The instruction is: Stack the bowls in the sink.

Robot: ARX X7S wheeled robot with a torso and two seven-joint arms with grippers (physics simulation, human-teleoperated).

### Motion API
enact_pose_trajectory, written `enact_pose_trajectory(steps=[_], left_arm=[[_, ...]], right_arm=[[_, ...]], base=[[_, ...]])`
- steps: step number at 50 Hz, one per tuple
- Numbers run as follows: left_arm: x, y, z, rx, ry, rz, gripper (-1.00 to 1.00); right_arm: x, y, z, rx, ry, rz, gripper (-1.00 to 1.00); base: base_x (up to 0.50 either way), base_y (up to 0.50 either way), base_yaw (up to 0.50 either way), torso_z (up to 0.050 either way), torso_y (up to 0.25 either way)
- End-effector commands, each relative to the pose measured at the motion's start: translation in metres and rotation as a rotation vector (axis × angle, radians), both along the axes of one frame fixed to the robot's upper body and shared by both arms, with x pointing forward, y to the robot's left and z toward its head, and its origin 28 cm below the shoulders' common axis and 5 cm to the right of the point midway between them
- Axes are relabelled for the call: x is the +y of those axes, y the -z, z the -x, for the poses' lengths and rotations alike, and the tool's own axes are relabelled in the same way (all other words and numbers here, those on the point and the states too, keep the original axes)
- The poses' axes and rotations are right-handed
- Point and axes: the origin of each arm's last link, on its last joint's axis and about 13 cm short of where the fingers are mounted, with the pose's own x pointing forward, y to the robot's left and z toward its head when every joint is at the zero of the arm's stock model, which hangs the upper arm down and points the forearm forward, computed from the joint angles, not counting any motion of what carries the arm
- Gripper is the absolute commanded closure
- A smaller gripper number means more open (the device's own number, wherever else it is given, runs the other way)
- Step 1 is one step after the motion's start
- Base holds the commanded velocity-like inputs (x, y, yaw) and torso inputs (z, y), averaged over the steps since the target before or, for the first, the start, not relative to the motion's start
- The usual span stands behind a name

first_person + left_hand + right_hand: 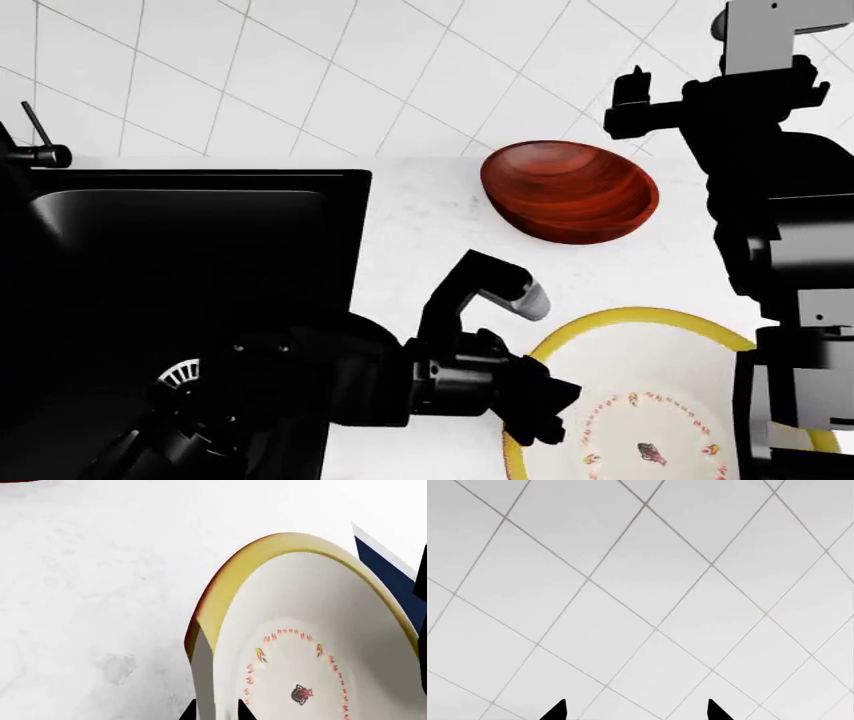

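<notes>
Left gripper jaws closed on white bowl rim, on counter; right gripper jaws apart, empty.

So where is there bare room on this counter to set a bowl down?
Bare marble counter lies between the sink edge and the wooden bowl. The sink basin itself looks open toward the faucet. Crowded: the near right, where the left tool sits at the white bowl rim.
</notes>
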Motion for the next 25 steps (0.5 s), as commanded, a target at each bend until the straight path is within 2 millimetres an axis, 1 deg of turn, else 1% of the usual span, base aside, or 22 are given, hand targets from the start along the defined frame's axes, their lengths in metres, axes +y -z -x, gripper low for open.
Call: enact_pose_trajectory(steps=[1,14,25], left_arm=[[-0.002,-0.004,0.003,0.003,0.005,0.032,1.00],[0.001,-0.021,0.001,-0.029,-0.013,0.079,1.00],[0.009,-0.031,-0.001,-0.067,-0.038,0.074,1.00]], right_arm=[[0.001,-0.001,0.001,0.000,-0.001,0.003,-1.00],[0.001,-0.004,0.002,-0.004,-0.001,0.005,-1.00],[0.000,-0.007,0.004,-0.013,0.001,0.001,-1.00]], base=[[0.00,0.00,0.00,0.000,0.000],[0.00,0.00,0.00,0.000,0.000],[0.00,0.00,0.00,0.000,0.000]])
